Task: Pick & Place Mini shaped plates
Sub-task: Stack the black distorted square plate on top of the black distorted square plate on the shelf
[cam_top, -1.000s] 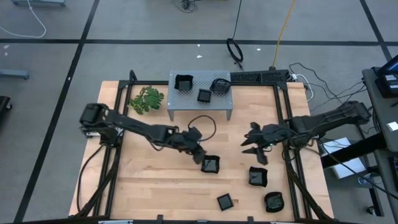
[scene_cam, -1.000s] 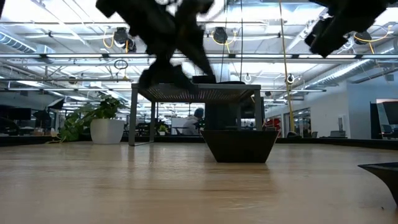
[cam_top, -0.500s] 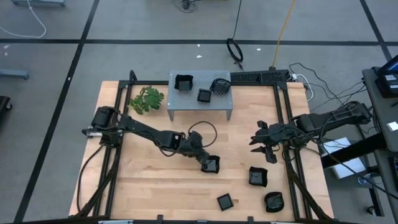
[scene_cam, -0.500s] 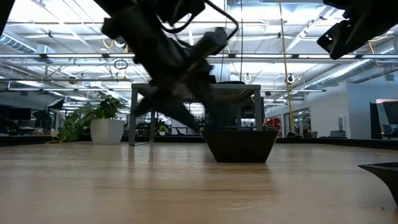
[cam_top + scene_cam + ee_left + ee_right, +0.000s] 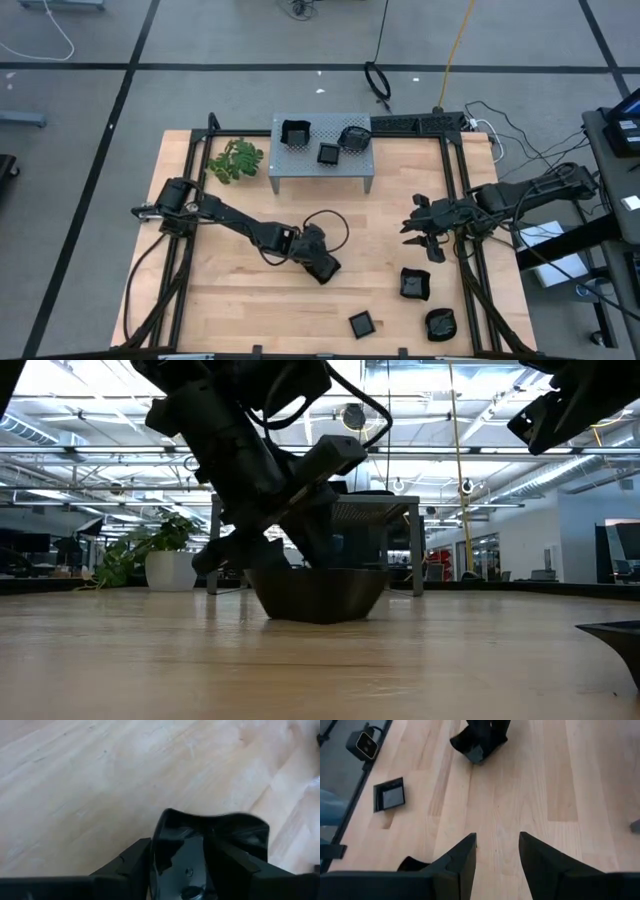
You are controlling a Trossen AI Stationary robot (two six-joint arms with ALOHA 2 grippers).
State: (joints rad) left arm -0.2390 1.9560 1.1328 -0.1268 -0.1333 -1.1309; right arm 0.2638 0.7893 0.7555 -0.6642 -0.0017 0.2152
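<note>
At the near edge of the counter (image 5: 250, 310), three loose plates are lying: a flat square plate (image 5: 362, 324), a rounded plate (image 5: 440, 324) at the near right corner, and a deeper plate (image 5: 415, 284) just behind them. None is being touched.

Slightly farther in, near the counter's middle, the left claw (image 5: 325, 268) is being held low over a dish (image 5: 210, 855). Its fingers (image 5: 125, 865) are being kept wide, one on each side of the dish's rim, and only one side wall of the dish is between them. Whether the fingers are pressing on the rim cannot be told. In the low view the dish (image 5: 318, 593) is seen resting flat on the counter beneath the arm.

To the right, the right claw (image 5: 422, 229) is being held above the counter, well apart from every plate. Its fingers (image 5: 462, 857) are being kept apart with nothing between them.

At the far side, a grey stand (image 5: 320, 170) is carrying three more plates: one at its left (image 5: 295, 132), one in the middle (image 5: 328, 154), one at its right (image 5: 352, 137). A green plant in a white pot is standing just beside the stand's left end.
</note>
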